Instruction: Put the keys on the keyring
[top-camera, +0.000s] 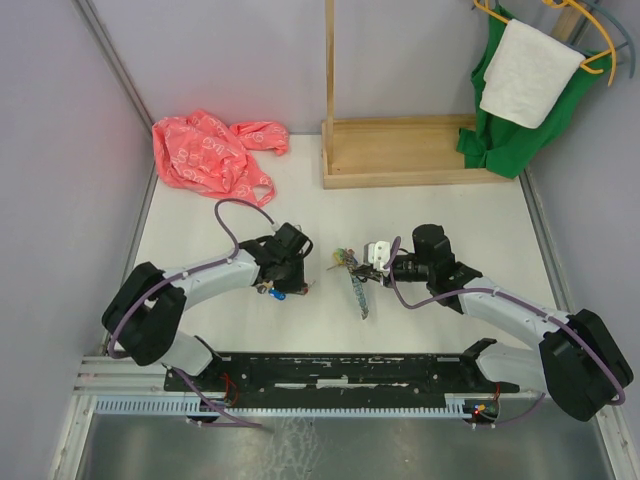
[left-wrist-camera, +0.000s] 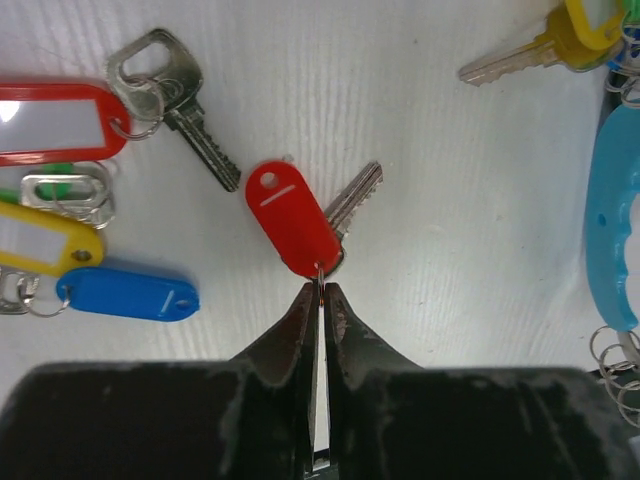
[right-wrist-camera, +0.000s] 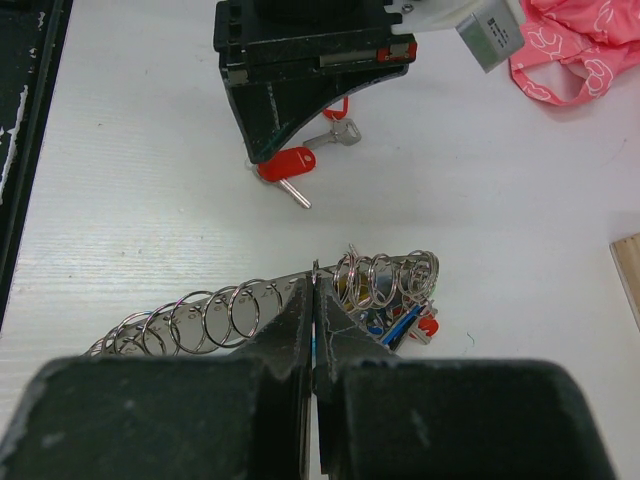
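Observation:
My left gripper (left-wrist-camera: 320, 283) is shut on the small split ring of a red-tagged key (left-wrist-camera: 293, 220), whose silver blade (left-wrist-camera: 354, 198) points up and to the right just above the white table. It also shows in the top view (top-camera: 298, 283). Several loose keys lie to its left, with red (left-wrist-camera: 55, 120), yellow (left-wrist-camera: 45, 240), blue (left-wrist-camera: 130, 293) and green (left-wrist-camera: 55, 168) tags. My right gripper (right-wrist-camera: 315, 272) is shut on the keyring (right-wrist-camera: 215, 315), pinching one small ring on its grey metal part. The keyring's light-blue sleeve (left-wrist-camera: 612, 230) lies at the right in the left wrist view.
A pink plastic bag (top-camera: 205, 150) lies at the back left. A wooden stand (top-camera: 400, 150) is at the back middle. A green cloth with a white towel (top-camera: 520, 90) hangs at the back right. A black rail (top-camera: 320, 370) runs along the near edge.

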